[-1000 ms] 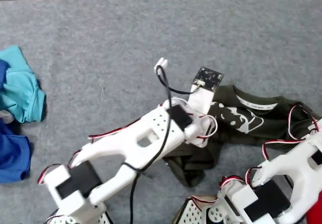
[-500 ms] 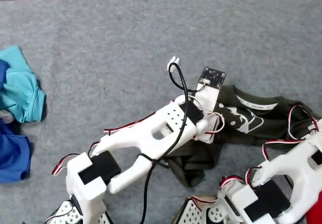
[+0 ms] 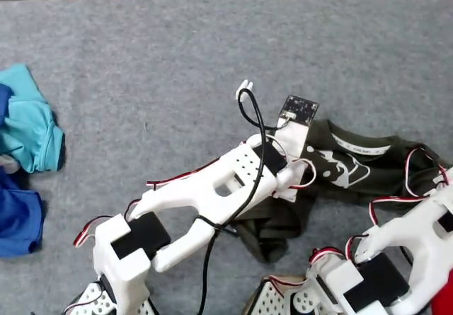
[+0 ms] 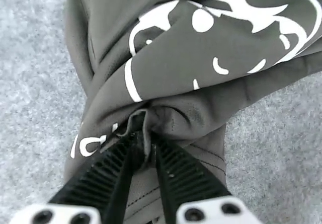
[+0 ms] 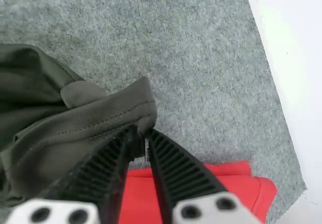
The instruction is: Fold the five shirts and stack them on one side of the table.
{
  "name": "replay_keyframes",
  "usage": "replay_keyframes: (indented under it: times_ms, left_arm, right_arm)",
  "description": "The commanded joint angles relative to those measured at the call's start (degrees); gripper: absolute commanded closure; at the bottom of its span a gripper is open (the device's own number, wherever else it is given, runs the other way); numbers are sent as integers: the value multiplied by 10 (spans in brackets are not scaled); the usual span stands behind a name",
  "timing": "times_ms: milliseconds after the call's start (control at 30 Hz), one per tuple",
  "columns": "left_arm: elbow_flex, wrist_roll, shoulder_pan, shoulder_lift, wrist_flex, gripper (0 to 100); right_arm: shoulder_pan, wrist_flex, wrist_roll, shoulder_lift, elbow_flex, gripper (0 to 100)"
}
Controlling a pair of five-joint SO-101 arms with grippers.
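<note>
My left claw point(image 4: 143, 136) is clamping a fold of the dark green shirt point(image 4: 166, 68) beside its white print point(image 4: 202, 20). My right claw point(image 5: 141, 133) is clamping the hem point(image 5: 115, 108). The cloth is looking limp and light, so I'm judging edges the best hold.

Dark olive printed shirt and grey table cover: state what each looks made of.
Dark olive printed shirt: soft matte knit fabric, probably cotton or a blend; it bunches into folds. Grey table cover: felt-like or carpet-like textile; fuzzy, speckled surface.
</note>
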Motion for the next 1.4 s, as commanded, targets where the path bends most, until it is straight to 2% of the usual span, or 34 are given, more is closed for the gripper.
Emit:
replay_keyframes:
  times_ms: [0,233,367,533,633,733,867,967,1067,1133,1300,1367]
  left_arm:
    - [-38,2,-4,-6,5,981]
    - [-50,3,-4,-9,14,981]
    - [-118,3,-6,-9,99,981]
    - [-211,4,-47,-9,194,981]
    - [-252,5,-78,-9,229,981]
    - [-294,5,-108,-9,263,981]
    - [-371,11,-146,-9,313,981]
    - [-468,48,-173,-13,373,981]
    - [-585,51,-205,-32,427,981]
    - [-640,51,-226,-49,436,981]
    - [-678,17,-272,-145,436,981]
    - [-678,-6,-280,-189,436,981]
  right_arm:
    - [12,-9,6,-36,0,994]
    - [12,-9,6,-36,0,994]
    - [12,-9,6,-37,0,994]
    - [12,-7,2,-37,0,994]
    - [7,29,-10,-44,-6,994]
    - [-15,56,-66,-92,-8,994]
    - [-80,83,-178,-199,-41,994]
    - [-136,103,-258,-282,-85,994]
    - [-183,113,-314,-345,-132,994]
    - [-203,113,-338,-374,-160,994]
    - [-200,115,-404,-407,-242,994]
    - [-175,125,-431,-408,-281,994]
